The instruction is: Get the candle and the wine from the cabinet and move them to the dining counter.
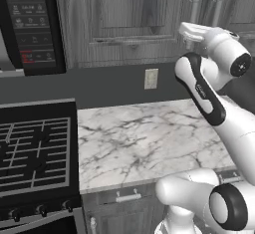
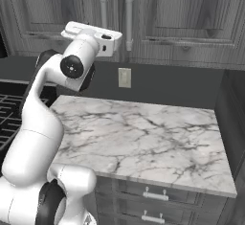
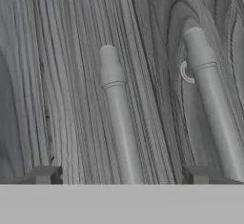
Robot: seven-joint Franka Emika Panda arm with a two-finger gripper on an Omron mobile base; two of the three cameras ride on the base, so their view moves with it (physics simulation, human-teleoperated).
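kitchen surroundings

a marble worktop [image 1: 144, 138] with grey veins runs along a dark backsplash [image 1: 99, 86], which carries a pale wall outlet [image 1: 151, 78]. left of the worktop sits a black stove [image 1: 35, 153] with grates on top and knobs [image 1: 42, 210] along its front edge. above the stove hangs a black microwave [image 1: 32, 24] with a button panel. below the worktop are grey drawers [image 2: 153, 197] with short pale handles.
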